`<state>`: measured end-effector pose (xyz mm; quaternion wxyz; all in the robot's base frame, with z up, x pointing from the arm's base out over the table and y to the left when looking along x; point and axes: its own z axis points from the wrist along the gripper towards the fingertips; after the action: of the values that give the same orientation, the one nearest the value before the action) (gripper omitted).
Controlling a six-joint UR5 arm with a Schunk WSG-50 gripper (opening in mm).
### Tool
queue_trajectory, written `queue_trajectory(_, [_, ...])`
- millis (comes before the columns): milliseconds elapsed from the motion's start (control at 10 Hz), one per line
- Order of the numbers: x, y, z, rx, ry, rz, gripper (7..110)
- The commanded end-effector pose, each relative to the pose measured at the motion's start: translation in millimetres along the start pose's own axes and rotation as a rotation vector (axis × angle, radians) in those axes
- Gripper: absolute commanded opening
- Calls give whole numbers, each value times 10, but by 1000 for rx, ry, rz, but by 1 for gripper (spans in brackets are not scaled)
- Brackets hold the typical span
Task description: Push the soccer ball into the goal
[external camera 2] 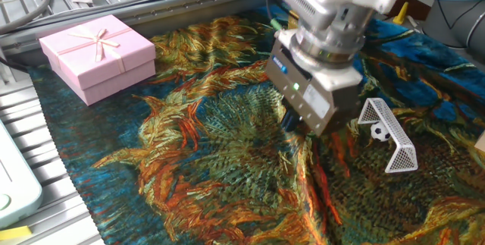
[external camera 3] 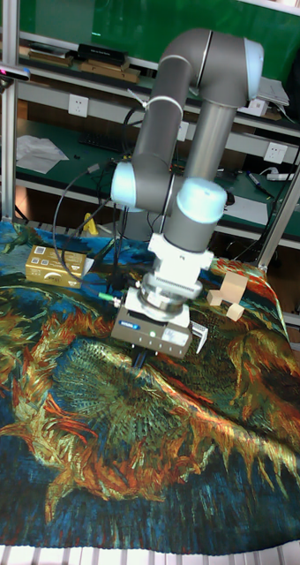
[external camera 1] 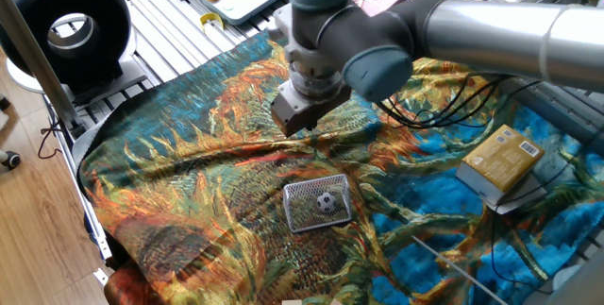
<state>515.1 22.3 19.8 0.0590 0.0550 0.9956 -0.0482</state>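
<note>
Now soccer ball (external camera 1: 327, 201) sits inside goal (external camera 1: 317, 203), goal's long axis across cloth (external camera 1: 170, 182); gripper (external camera 1: 304, 135) above cloth nearby, can't tell jaw width

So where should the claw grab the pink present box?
From straight above, I'd guess, pinching the two long flat sides of the pink gift box. It lies flat on the cloth with open space around it, and the bow on top is too flimsy to hold.
</note>
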Motion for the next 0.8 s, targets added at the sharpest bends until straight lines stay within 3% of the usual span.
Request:
queue_trajectory(0, [423,77,-280,-77,106,45,7])
queue_trajectory(200, [525,83,-310,-79,141,61,7])
queue_trajectory(700, [517,153,-267,-119,150,60,7])
